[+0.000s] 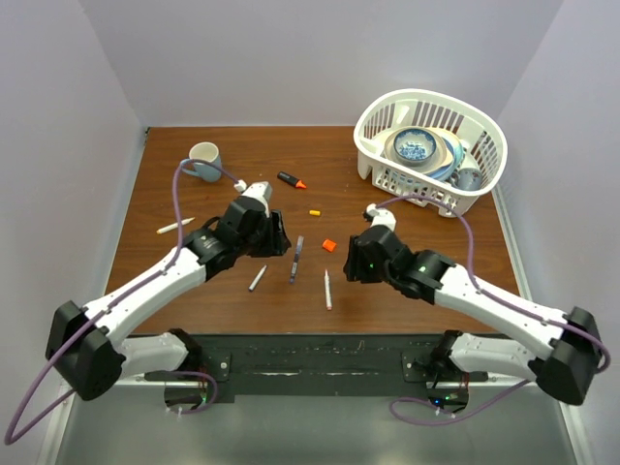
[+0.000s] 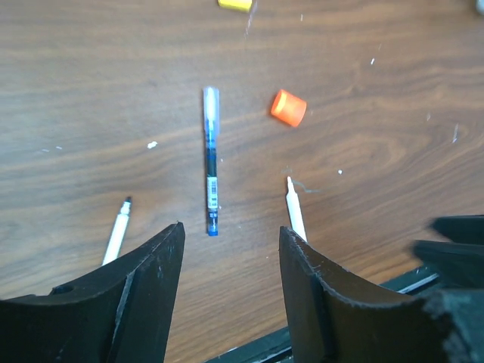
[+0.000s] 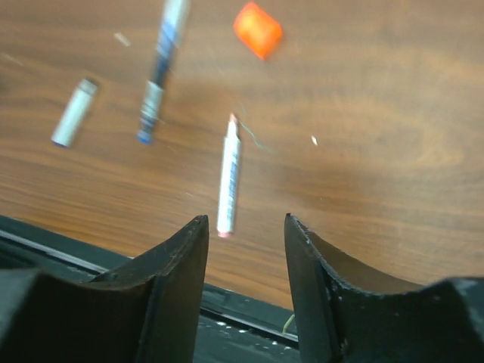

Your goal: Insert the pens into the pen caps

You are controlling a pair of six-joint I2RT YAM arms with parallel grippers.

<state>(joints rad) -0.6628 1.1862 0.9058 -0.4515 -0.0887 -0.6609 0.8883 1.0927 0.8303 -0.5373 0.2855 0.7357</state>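
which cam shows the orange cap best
Left wrist: the orange cap lies sharp and whole, right of the blue pen. Right wrist shows the cap blurred near the top edge; top external shows it only as a small orange spot.

The gap between the left gripper (image 1: 281, 240) and the right gripper (image 1: 351, 263) is narrow and littered: a blue pen (image 1: 295, 259), an orange cap (image 1: 329, 245) and a white pen (image 1: 327, 290) lie in it. Toward 12 o'clock from there, the table (image 1: 329, 155) opens up, broken only by a yellow cap (image 1: 315, 211) and a highlighter (image 1: 291, 180). The basket (image 1: 412, 186) blocks 2 o'clock, the mug (image 1: 204, 158) 10 o'clock. A grey pen (image 1: 257, 278) lies at the left gripper's 7 o'clock, a second white pen (image 1: 175, 227) at its 9 o'clock.
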